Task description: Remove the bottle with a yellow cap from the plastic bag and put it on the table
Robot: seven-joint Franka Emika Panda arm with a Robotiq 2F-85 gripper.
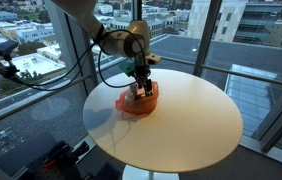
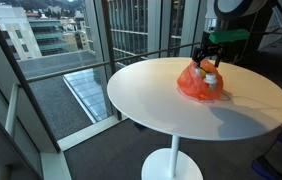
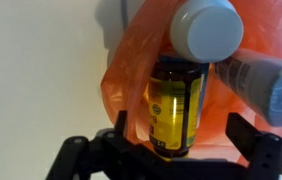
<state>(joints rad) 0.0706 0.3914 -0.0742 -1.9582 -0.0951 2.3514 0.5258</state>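
The round white table (image 1: 186, 125) carries only one cluster of things, and it sits toward the robot's side, well away from the opposite edge. That cluster is an orange plastic bag (image 1: 138, 104), slumped and open, thin and crinkly; in the exterior view from the other side it (image 2: 194, 86) shows as a soft heap by the far edge.

Inside the bag, the wrist view shows an amber bottle with a yellow label (image 3: 176, 105) lying among the folds, most likely the task's bottle, though its cap is hidden. Beside it are a white-capped bottle (image 3: 209, 28) and a grey container (image 3: 269, 88).

The gripper (image 3: 179, 142) hangs just above the bag with its jaws spread wide, one on each side of the amber bottle, holding nothing as far as can be seen.

The bottle looks rigid, smooth and light, probably plastic, so it should take a firm squeeze but may slip. Best grasp is across the body, clear of film; the limp bag could catch between finger and bottle and lift along with it
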